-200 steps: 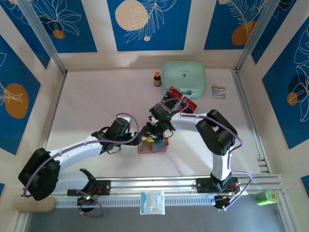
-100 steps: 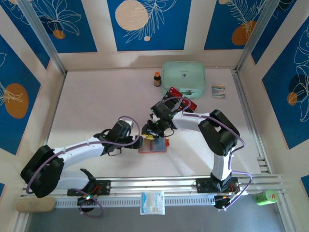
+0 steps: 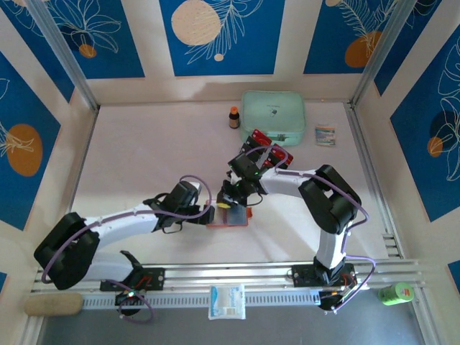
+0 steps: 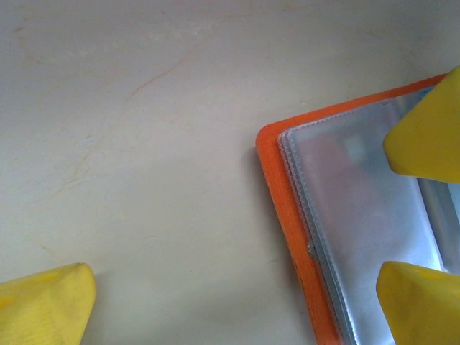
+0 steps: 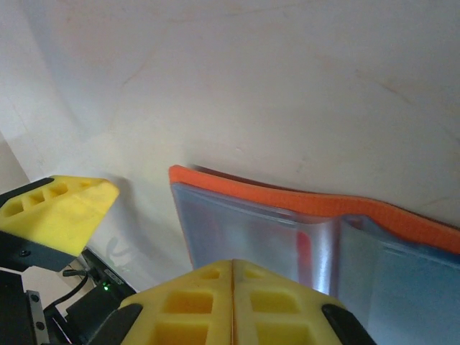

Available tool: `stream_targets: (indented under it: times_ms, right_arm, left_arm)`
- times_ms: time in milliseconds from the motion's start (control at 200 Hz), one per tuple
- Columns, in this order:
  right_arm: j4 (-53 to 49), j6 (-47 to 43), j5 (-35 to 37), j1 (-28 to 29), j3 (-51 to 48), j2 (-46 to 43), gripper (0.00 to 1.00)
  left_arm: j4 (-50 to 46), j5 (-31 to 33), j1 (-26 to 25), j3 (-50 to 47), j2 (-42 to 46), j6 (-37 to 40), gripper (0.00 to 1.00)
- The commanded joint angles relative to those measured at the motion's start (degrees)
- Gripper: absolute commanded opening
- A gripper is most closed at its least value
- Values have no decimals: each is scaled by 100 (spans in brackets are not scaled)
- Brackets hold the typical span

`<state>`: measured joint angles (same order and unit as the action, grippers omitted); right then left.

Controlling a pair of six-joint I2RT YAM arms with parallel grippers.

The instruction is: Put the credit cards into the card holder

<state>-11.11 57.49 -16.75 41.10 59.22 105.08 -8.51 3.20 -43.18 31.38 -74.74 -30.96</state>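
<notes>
so the big pale tabletop (image 3: 144, 158) is mostly bare. Both white-and-black arms lean in toward its middle, the left arm (image 3: 122, 221) coming in low from the left and the right arm (image 3: 316, 190) folded over from the right

at the back sits a mint-green zip pouch (image 3: 273, 115). Just in front of it is the loose pile of thin red and black credit cards (image 3: 267, 144), well apart from where they need to go

the card holder, a small squarish orange wallet (image 3: 237, 220), lies open between the two grippers, with its clear plastic sleeves (image 4: 359, 215) facing up. There's a reddish tint inside one sleeve, so my guess is at least one card is already in there

the left gripper (image 3: 208, 213) is spread as wide as it goes, straddling the wallet's left corner and holding nothing. The right gripper (image 5: 232, 287) hangs right over the sleeves with its yellow fingers (image 5: 194, 309) pressed flat together, and I can't see anything pinched between them

my read is we're mid-insert, or just finishing one card. The next move probably calls for the right arm to lift clear, go back to the pile and pick off one card by its edge. The left would need to keep the wallet from sliding, since those sleeves look floppy

also a tiny brown bottle (image 3: 233, 117) sits beside the pouch, not involved
</notes>
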Motion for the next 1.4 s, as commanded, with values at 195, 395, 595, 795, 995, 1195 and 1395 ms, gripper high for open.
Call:
stream_targets:
  times_ms: [195,395,595,795,995,1195,1395]
  right_arm:
    - [-361,-293,-2,-263,134,-529,5]
    - [-1518,-1222,505,-871,517,-1223,11]
    - [-2852,-2578,1443,-1693,1091,-1540,29]
    - [-3431,-3648,1952,-2216,1594,-1395,46]
    - [-3967,-4205,2651,-2144,2291,-789,46]
    - [-4135,-4451,3185,-1951,2643,-292,46]
    - [-4198,-4597,3567,-1769,2807,79,42]
  left_arm:
    - [-19,39,-131,133,-201,74,100]
    - [-37,110,-162,174,-232,83,100]
    - [-141,308,-171,220,-117,73,100]
    - [-276,572,-173,270,65,33,100]
    - [-334,776,-173,289,192,-19,100]
    - [-380,805,-173,338,201,-14,100]
    - [-375,776,-165,357,173,-27,100]
